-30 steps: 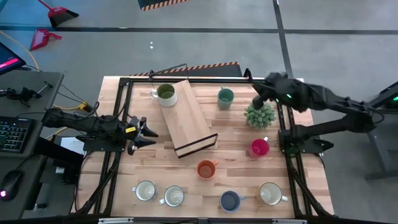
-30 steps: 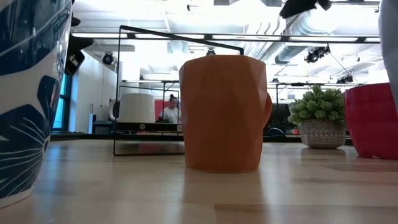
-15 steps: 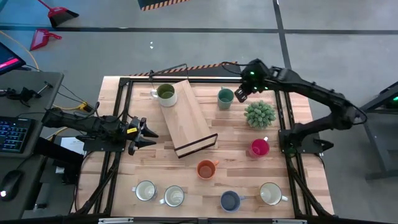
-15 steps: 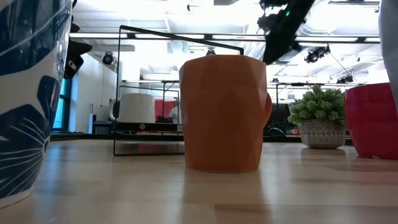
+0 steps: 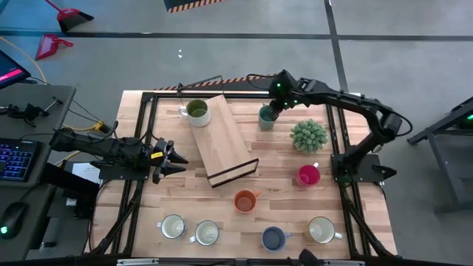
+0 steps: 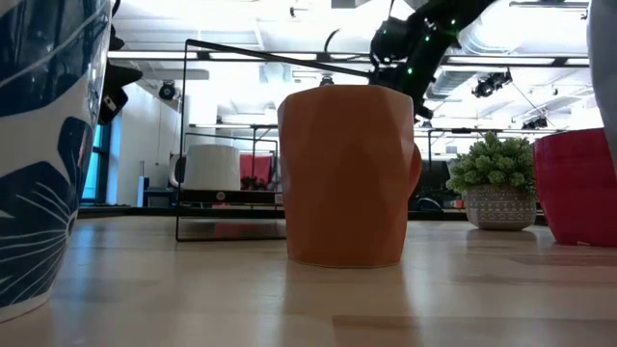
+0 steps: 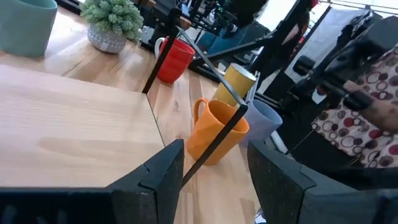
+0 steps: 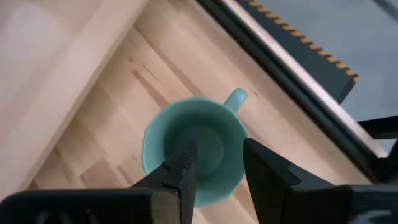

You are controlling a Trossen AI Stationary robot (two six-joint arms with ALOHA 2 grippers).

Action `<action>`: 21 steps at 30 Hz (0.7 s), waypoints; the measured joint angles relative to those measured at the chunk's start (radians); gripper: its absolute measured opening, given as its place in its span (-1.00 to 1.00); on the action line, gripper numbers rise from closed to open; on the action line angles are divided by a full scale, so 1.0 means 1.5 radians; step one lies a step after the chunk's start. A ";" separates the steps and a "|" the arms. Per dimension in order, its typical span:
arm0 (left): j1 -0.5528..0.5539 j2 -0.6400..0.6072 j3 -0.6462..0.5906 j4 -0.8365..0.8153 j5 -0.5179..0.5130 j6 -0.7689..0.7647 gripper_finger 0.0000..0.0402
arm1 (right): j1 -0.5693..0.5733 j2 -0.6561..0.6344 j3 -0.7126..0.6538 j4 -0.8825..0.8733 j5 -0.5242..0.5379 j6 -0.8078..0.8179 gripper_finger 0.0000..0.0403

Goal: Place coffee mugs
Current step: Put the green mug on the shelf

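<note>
Only one mug, the olive green mug point(image 5: 196, 111), is seen on the raised wooden board point(image 5: 225, 144), at about eleven o'clock on the table point(image 5: 347, 185); the task is judged barely begun. The teal mug point(image 5: 267, 116) stands on the tabletop at twelve o'clock, and the right gripper point(image 5: 274, 111) is held directly above it with its fingers spread, one over the mug's opening and one toward the rim, nothing pinched as yet. The left gripper point(image 5: 174, 156) is parked at nine o'clock beside the board, fingers apart and empty.

Left to be handled are the red mug point(image 5: 308, 175) at three o'clock, the orange mug point(image 5: 245, 200) near the centre, and along six o'clock two white mugs point(image 5: 173, 226), a blue mug point(image 5: 273, 238) and a cream mug point(image 5: 321, 230).

The mugs are seen as small, round, glossy ceramic with loop handles; the orange one shows faceted sides in the low view. The board is pale, smooth-grained wood edged by a thin black frame. A spiky potted plant point(image 5: 308, 136) stands at two o'clock.
</note>
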 joint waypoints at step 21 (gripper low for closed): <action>0.000 0.000 0.000 0.001 0.000 0.024 -0.18 | -0.010 0.089 0.000 -0.027 0.065 0.082 -0.49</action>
